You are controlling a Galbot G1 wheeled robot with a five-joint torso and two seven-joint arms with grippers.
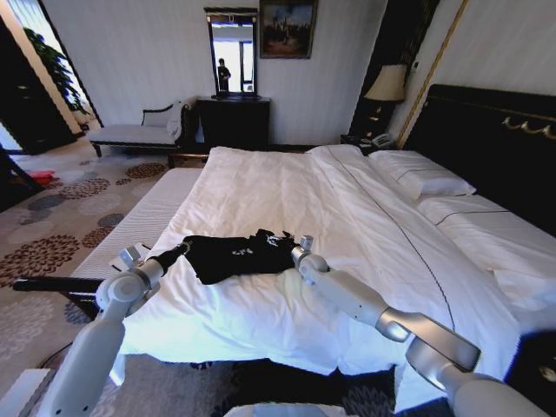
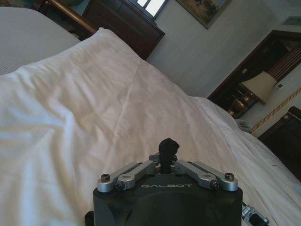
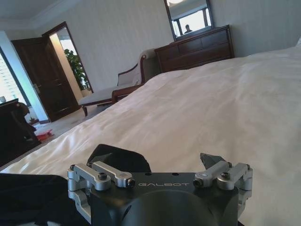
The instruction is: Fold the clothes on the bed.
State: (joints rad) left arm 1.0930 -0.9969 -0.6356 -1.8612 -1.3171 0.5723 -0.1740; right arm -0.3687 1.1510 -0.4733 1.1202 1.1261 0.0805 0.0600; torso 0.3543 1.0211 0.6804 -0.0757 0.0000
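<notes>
Both arms reach over the bed's (image 1: 365, 217) near edge: left tool (image 1: 185, 249) clenched, seemingly pinching the black T-shirt's (image 1: 234, 254) left end, right tool (image 1: 298, 247) spread open at its right end. Shirt lies bunched on the duvet.

This is a bedroom, like one in a hotel. A big bed (image 1: 365, 217) with white pillows (image 1: 423, 180) lies under the grippers. Far past them stand a dresser (image 1: 233, 122), a mirror (image 1: 233, 52) and a lamp (image 1: 387, 85).

Bed (image 1: 287, 200) with white duvet (image 1: 365, 234); black T-shirt (image 1: 230, 254) crumpled on its near left part, pillows (image 1: 426, 178) far right.
</notes>
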